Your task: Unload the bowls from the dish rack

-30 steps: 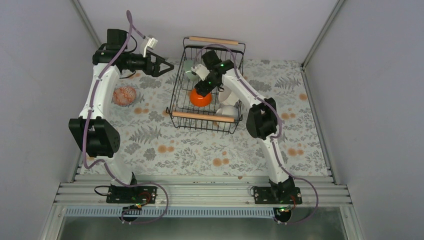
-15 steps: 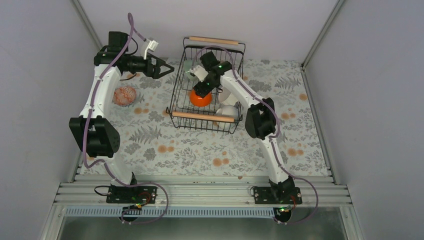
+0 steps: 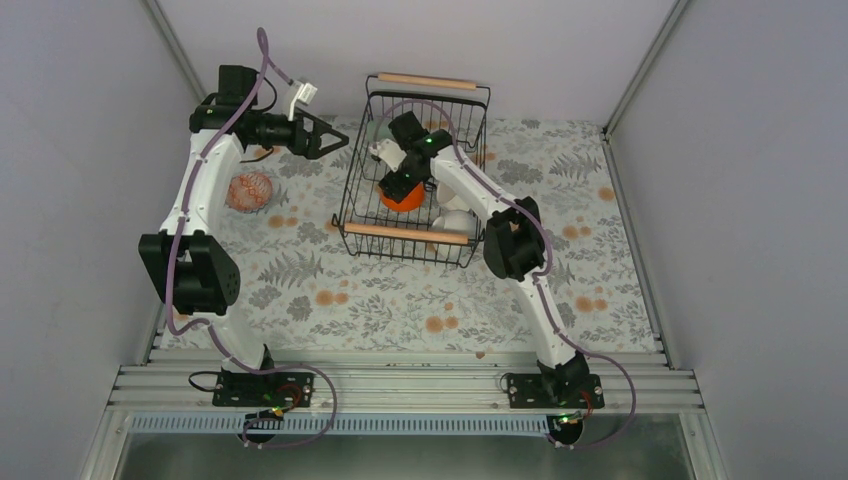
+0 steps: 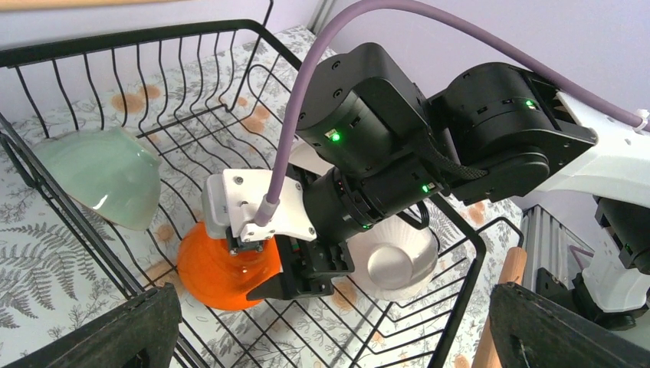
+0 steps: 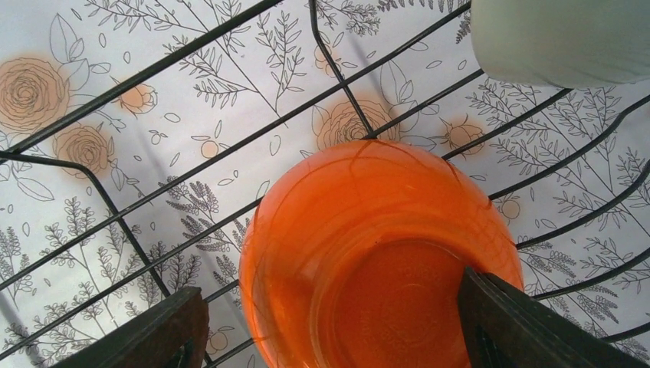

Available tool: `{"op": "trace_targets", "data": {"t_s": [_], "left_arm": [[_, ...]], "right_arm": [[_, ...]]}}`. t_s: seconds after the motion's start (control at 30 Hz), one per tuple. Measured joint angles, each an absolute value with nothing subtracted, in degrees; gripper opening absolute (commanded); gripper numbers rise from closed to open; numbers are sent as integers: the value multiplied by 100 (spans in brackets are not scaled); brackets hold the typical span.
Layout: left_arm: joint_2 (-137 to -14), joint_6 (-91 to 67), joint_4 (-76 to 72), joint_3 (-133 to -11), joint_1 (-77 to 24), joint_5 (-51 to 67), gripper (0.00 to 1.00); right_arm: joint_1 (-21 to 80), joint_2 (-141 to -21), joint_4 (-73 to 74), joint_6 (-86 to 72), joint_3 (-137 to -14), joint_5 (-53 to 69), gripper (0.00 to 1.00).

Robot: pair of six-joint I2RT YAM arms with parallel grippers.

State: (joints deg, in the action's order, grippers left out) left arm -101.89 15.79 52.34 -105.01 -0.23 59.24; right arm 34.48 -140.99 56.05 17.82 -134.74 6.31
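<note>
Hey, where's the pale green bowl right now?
Seen from above, the pale mint-green ceramic bowl leans in the black wire dish rack's far left corner, beyond the glossy orange bowl.

The orange bowl (image 5: 375,261) runs off the bottom edge of the right wrist view, and a pale bowl (image 5: 559,38) is cropped at its top right corner. From the left wrist, the right arm (image 4: 429,146) covers much of the orange bowl.

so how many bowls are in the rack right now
4 visible: mint-green bowl by the left wall, orange bowl in the middle under the right pincer, two white bowls toward the right side. The right arm may hide more.
</note>
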Motion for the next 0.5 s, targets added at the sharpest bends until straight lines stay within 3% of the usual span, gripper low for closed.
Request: {"op": "trace_targets", "data": {"t_s": [0.5], "left_arm": [[-10119, 1577, 5179, -10322, -23, 6005, 100]], "right_arm": [[3516, -14055, 5439, 1793, -13329, 305, 83]]}}
